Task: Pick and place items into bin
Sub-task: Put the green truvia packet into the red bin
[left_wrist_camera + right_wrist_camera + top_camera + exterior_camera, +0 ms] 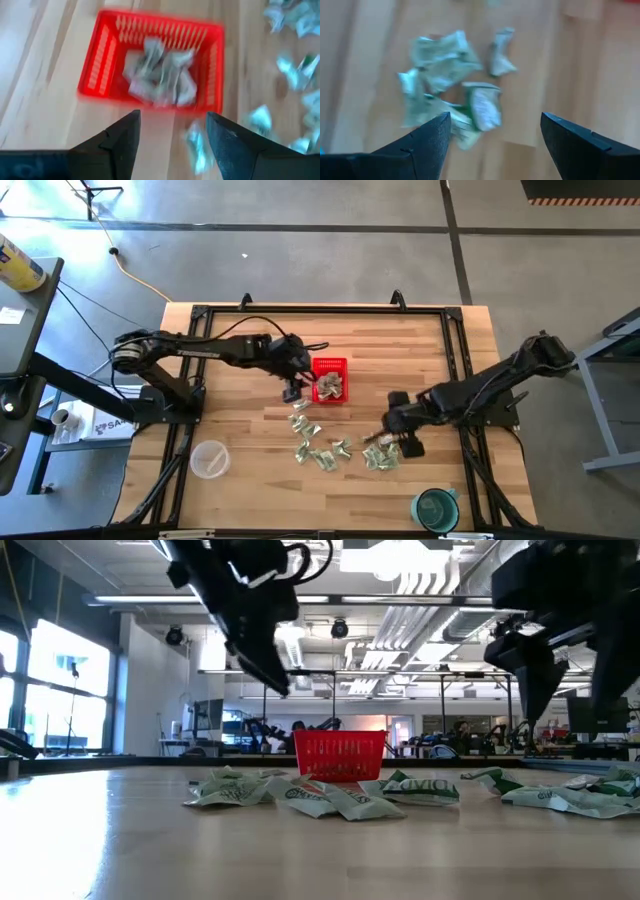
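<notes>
The red basket point(330, 379) stands on the table's middle and holds several pale green-and-white wrapped pieces point(159, 73). More pieces lie scattered on the wood nearer the near edge point(318, 448), with a cluster point(383, 457) to the right. My left gripper point(293, 390) hovers open just left of the basket, above the table point(172, 135). My right gripper point(398, 442) hovers open over the right cluster point(451, 90), empty. In the low view the basket point(340, 755) sits behind the strewn pieces point(330, 795).
A clear plastic cup point(209, 459) stands near the table's left near corner. A teal round cup point(436, 508) stands at the right near corner. A black frame point(320, 310) borders the table. Bare wood lies along the far side.
</notes>
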